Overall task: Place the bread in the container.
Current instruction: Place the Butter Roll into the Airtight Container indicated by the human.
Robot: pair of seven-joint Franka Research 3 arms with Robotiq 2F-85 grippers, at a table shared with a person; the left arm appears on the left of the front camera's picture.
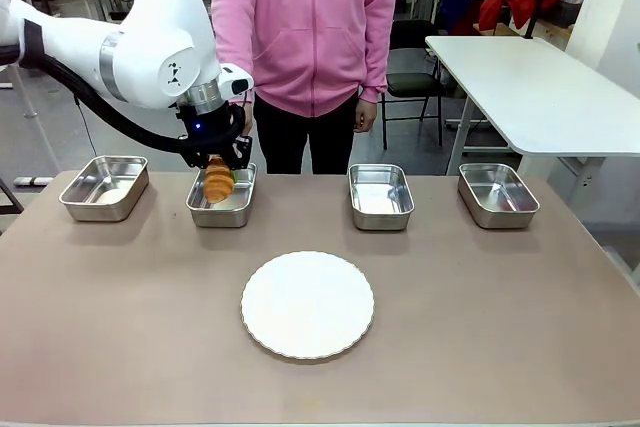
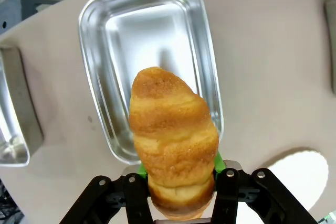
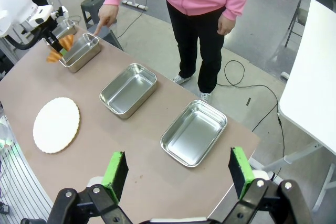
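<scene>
Golden bread (image 2: 173, 156) is clamped in left gripper (image 2: 178, 190), hanging over pan (image 2: 94, 40) near edge. Risk: released here, it can hit rim & roll out. Right gripper (image 3: 178, 174) is apart, empty.

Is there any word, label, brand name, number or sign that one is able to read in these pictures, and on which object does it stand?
No readable text in any view.
Left arm housing: one small dark mark, too small to read.
Croissant, steel pans, white plate, tabletop: all bear no print.
</scene>
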